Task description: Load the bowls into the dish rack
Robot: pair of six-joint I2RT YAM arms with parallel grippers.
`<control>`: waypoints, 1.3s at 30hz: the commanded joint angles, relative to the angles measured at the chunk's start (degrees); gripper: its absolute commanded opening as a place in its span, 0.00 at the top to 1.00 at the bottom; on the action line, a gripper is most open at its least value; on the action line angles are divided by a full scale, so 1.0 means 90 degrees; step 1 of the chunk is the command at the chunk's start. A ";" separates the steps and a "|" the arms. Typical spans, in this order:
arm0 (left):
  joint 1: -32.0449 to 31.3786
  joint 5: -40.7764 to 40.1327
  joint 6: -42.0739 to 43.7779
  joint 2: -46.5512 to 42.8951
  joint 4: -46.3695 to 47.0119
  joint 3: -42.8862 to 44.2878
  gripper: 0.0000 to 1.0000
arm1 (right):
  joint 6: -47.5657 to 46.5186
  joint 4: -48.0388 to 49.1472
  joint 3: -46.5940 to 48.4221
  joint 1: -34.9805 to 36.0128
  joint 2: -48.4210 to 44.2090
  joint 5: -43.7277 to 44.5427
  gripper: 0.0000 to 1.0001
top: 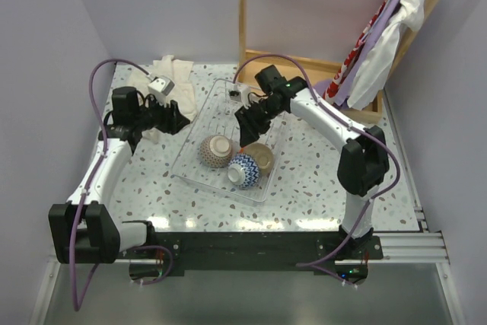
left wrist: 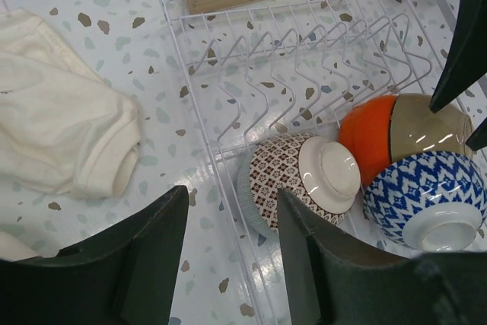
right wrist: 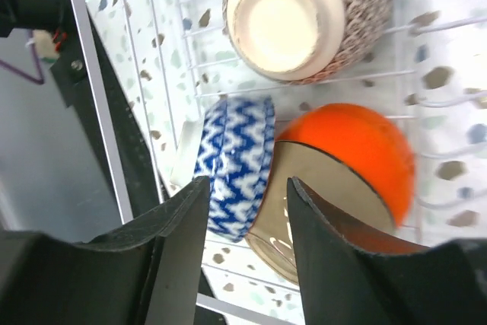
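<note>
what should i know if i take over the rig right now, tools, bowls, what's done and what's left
Left tool: open, empty, over the table between the cloth and the rack.
Right tool: open, empty, just above the blue bowl and tan bowl.
Bowls: those two and the brown-patterned bowl are bunched at the rack's near end.
Done: three bowls loaded.
Left: no bowl shows outside the rack; probably just adjust a bowl with the right tool, then pull both arms back.
</note>
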 commanded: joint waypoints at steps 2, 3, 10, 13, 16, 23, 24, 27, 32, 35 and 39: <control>-0.0015 0.0109 0.0036 -0.0313 0.0334 0.0045 0.43 | -0.0544 0.0380 -0.0094 -0.0020 -0.0680 0.0385 0.49; -0.0015 0.0099 0.0036 -0.0352 0.0344 0.0055 0.43 | -0.0670 0.0341 -0.0133 -0.0011 -0.0806 0.0316 0.48; -0.0006 0.0031 0.0056 -0.0723 0.0315 -0.0004 0.42 | -0.2709 -0.0554 -0.0397 0.0243 -0.1364 -0.0133 0.48; 0.0043 0.0031 0.0007 -0.0879 0.0402 -0.0150 0.42 | -0.3287 -0.1229 -0.0426 0.0399 -0.1383 -0.0221 0.54; 0.0102 0.0060 -0.0052 -0.1025 0.0422 -0.0248 0.42 | -0.3523 -0.1271 -0.0689 0.0653 -0.1530 0.0022 0.73; 0.0199 0.0080 -0.0110 -0.1251 0.0383 -0.0443 0.42 | -0.3416 -0.0520 -0.1578 0.1200 -0.1726 0.0637 0.88; 0.0219 0.0080 -0.0120 -0.1289 0.0374 -0.0443 0.42 | -0.3300 -0.0442 -0.1617 0.1258 -0.1687 0.0696 0.89; 0.0268 0.0070 -0.0081 -0.1358 0.0267 -0.0473 0.42 | -0.3201 -0.0217 -0.1705 0.1307 -0.1511 0.0940 0.93; 0.0346 0.0080 -0.0110 -0.1475 0.0198 -0.0648 0.42 | -0.3143 0.0203 -0.1852 0.1366 -0.1228 0.1379 0.96; 0.0424 0.0109 -0.0149 -0.1544 0.0188 -0.0726 0.42 | -0.3084 0.0311 -0.1842 0.1386 -0.0974 0.1574 0.97; 0.0541 0.0128 -0.0159 -0.1651 0.0120 -0.0775 0.42 | -0.3025 0.0506 -0.1852 0.1415 -0.0769 0.1751 0.97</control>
